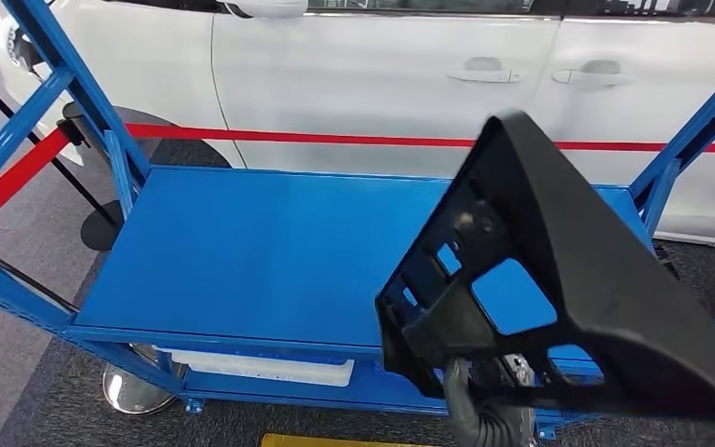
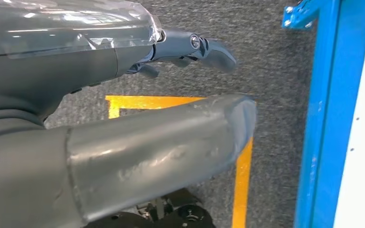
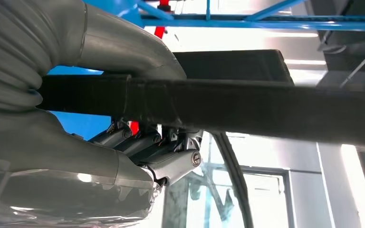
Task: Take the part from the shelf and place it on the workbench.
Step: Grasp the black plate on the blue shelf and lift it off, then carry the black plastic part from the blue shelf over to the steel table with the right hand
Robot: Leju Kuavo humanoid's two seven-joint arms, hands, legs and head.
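Blue workbench (image 1: 242,251) beside a white car (image 1: 382,74) lies bare on its near left, while the right hand (image 3: 123,142), thumb and fingers clamped on the black part (image 1: 559,270), holds it above the right end, unplaced; left hand (image 2: 123,156) hangs, fingers apart.

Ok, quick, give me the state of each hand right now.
Left hand: holds nothing, thumb and fingers apart, over the carpet.
Right hand: grips the black plastic car trim part, held above the blue workbench.
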